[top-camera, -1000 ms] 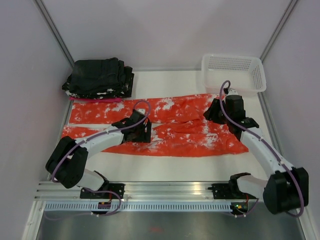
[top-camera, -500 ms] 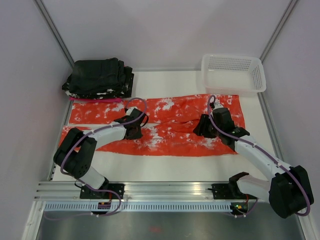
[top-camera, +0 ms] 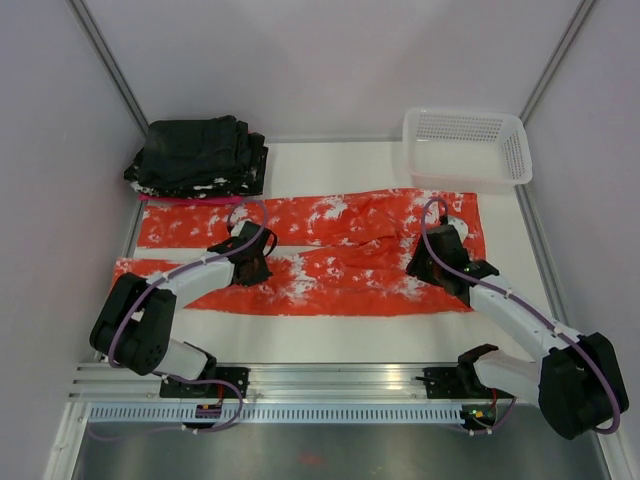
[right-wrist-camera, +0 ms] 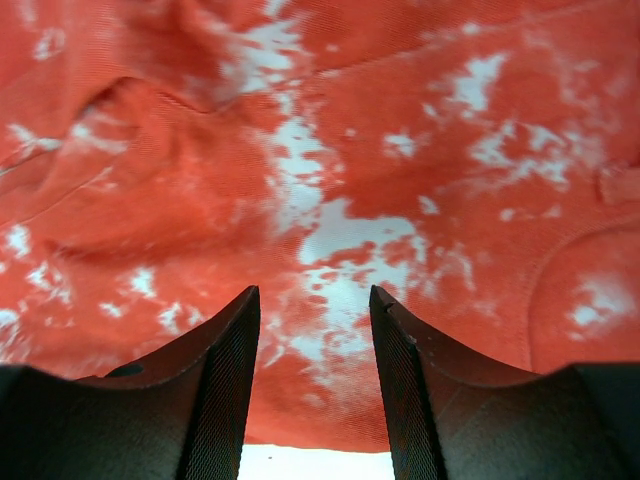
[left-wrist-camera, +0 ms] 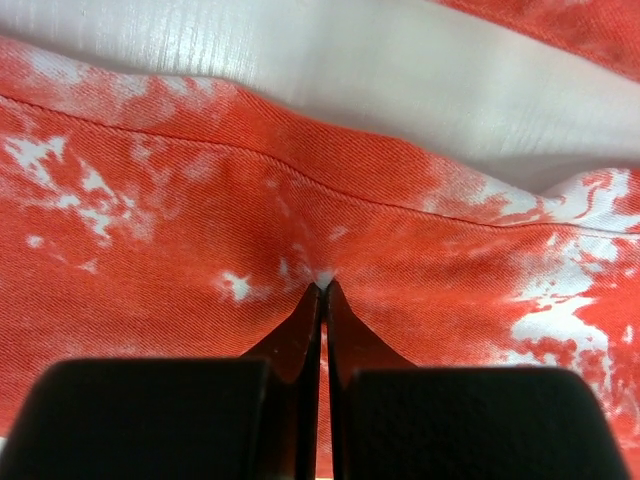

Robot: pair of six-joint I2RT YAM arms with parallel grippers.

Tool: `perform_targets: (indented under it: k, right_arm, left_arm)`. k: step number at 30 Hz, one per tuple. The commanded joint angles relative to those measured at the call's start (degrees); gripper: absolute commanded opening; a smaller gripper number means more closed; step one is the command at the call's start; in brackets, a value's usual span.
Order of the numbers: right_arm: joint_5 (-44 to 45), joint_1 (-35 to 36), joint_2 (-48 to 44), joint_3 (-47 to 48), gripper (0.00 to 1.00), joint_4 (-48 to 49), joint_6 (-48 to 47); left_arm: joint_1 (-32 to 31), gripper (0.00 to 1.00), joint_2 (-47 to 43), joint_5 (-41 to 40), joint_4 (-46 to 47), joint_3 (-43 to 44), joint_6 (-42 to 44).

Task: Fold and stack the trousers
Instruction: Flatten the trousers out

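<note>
1. Orange-red trousers [top-camera: 330, 250] lie flat across the desk [top-camera: 350, 330], legs to L, waist to R.
2. At near leg's inner seam, left tool [left-wrist-camera: 323, 292] is clenched on a pinch of fabric.
3. Over waist end, right tool [right-wrist-camera: 312, 298] is released, fingers apart.
4. Tip: R should pinch too; lift both level for an even fold.

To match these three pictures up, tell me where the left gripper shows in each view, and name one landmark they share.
Top external: the left gripper is left of centre, on the near leg of the trousers.
Left wrist: the left gripper is at bottom centre, shut on a pinch of the trousers.
Right wrist: not in it.
Shared landmark: the orange-red, white-splotched trousers, seen in all three views.
</note>
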Motion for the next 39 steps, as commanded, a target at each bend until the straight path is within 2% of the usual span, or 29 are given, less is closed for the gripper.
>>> perform_targets:
  k: [1,4,7,9,11,13,17,18,19,20,21,26,30,32,39]
  right_arm:
    - [7.0,0.0,-2.0,-1.5,0.55,-3.9,6.2]
    - [5.1,-2.6,-4.3,-4.7,0.53,-4.8,10.4]
    - [1.9,-6.7,-7.8,-9.2,0.52,-3.7,13.4]
    - [2.4,-8.0,-10.4,-11.1,0.52,-4.0,14.4]
    - [3.9,-8.6,-11.7,-11.6,0.51,-4.6,15.8]
    - [5.2,-10.4,-11.7,-12.9,0.49,-5.2,17.3]
    - [2.7,-14.8,-9.3,-14.1,0.43,-4.6,17.2]
    - [2.5,-16.2,-8.8,-14.2,0.43,-4.8,17.0]
    - [2.4,-16.9,-7.9,-14.2,0.42,-5.0,16.9]
    - [2.5,-17.9,-7.5,-14.3,0.41,-5.5,16.9]
    - [2.0,-20.4,-7.3,-14.4,0.41,-6.3,16.9]
    - [0.8,-30.1,-9.1,-15.7,0.37,-8.4,15.0]
    - [0.5,-35.1,-9.2,-14.0,0.36,-10.2,15.1]
    - [1.7,-36.8,-8.3,-13.2,0.35,-11.0,15.2]
    - [-8.1,-53.1,-4.3,-15.1,0.31,-7.3,10.4]
  left_arm:
    - [0.4,0.02,-1.5,2.7,-2.4,-1.3,0.9]
    - [0.4,0.02,-4.7,7.7,-0.9,-2.1,5.0]
    - [-0.6,0.13,-7.5,13.6,-0.6,-1.5,8.4]
    - [-1.3,0.34,-8.8,13.6,-2.5,0.4,8.8]
    - [-1.9,0.65,-11.1,15.1,-3.7,2.8,9.4]
    - [-2.1,0.7,-13.5,15.5,-5.2,5.0,10.3]
    - [-2.1,0.73,-16.6,14.2,-8.4,6.9,9.8]
    - [-2.1,0.73,-17.0,11.7,-8.9,6.8,8.8]
    - [-2.0,0.73,-17.5,10.4,-10.7,6.3,5.6]
    - [-2.0,0.79,-17.8,7.8,-11.7,5.8,3.5]
    - [-1.6,0.81,-18.1,6.8,-12.5,5.1,1.6]
    - [1.7,0.81,-22.8,7.3,-12.8,-1.9,-7.7]
    - [7.7,0.81,-30.0,6.9,-13.0,-4.7,-9.7]
    - [9.9,0.81,-30.9,7.0,-13.6,-5.2,-9.4]
    - [13.0,0.86,-27.0,6.2,-18.1,-4.3,-10.4]
